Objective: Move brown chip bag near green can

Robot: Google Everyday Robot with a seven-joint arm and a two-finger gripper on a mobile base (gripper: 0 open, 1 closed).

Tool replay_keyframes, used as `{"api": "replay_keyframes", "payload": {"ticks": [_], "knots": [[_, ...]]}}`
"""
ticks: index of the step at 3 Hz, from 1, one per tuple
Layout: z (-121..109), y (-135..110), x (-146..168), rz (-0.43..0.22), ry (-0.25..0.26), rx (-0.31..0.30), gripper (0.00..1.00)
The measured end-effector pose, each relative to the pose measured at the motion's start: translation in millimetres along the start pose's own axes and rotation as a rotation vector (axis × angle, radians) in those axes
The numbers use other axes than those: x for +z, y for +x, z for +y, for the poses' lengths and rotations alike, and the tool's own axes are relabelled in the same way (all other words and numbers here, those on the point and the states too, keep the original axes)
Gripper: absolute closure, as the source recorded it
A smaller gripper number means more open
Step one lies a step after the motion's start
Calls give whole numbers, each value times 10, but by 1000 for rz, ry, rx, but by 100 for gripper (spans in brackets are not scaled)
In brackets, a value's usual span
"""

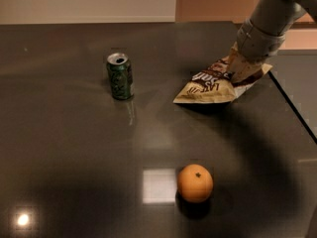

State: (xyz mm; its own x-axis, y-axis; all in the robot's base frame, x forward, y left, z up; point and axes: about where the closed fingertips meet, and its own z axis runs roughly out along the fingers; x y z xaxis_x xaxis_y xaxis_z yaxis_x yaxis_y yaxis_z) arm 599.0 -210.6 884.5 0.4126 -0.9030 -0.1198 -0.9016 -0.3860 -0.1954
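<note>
The brown chip bag (pixel 210 86), tan and dark brown with white lettering, is at the right middle of the dark table (pixel 74 148). Its right end is raised and its left edge tilts down over its own shadow. My gripper (pixel 239 69) comes down from the upper right on the grey arm (pixel 265 26) and is shut on the bag's right end. The green can (pixel 120 76) stands upright with its silver top open, left of the bag with a gap between them.
An orange fruit (pixel 195 183) lies at the front, below the bag. The table's right edge (pixel 294 110) runs diagonally just right of the bag. A bright square reflection lies left of the orange.
</note>
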Motion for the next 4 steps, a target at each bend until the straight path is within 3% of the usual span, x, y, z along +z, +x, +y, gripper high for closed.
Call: {"api": "replay_keyframes", "payload": {"ticks": [1,4], "knots": [[-85,-208,-64,14,26,-87,100],[-391,-957,-10,38,55,-435,100]]}}
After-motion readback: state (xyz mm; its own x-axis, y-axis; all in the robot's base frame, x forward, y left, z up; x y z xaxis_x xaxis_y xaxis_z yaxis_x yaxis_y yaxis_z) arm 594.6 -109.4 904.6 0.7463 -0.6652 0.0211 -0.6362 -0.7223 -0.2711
